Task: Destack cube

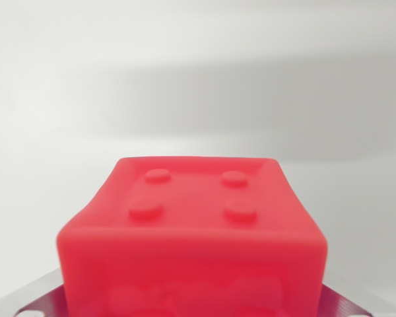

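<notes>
White, unmarked surface fills the upper part of our wrist view, crossed by a soft grey band of shadow (264, 99) that runs from the middle toward the wrist view's right.

Starting at the claw: we see the two fingers of the gripper, one at the bottom left and one at the bottom right, each pale grey with a dark reddish-purple inner part. The fingers show on both sides of the block, so we can tell that the claw is closed on it.

Moving outward, one red cube (191, 244) sits at the bottom centre, very close to the lens. We count four round studs (147, 210) on its upper face, set in a two-by-two square. Its lower face is blurred and cut off by the frame's bottom edge, so we cannot say whether a second cube lies under it.

Beyond the cube's far edge and on both its sides, the white surface (53, 79) lies open.
</notes>
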### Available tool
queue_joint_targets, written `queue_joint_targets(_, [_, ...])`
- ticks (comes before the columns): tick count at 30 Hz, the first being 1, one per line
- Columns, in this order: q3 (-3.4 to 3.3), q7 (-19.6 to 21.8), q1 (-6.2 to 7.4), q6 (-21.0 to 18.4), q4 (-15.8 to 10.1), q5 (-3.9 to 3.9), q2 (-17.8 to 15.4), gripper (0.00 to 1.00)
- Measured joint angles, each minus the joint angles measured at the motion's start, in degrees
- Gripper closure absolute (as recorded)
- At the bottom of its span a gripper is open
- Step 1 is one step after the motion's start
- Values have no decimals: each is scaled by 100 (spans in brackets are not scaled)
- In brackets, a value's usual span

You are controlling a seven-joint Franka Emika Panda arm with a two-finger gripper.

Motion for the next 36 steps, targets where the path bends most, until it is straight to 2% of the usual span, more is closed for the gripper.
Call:
queue_joint_targets(18, [19, -1, -4, 584, 52, 41, 659, 100])
queue_joint_targets(36, [58, -2, -36, 958, 168, 46, 1153, 100])
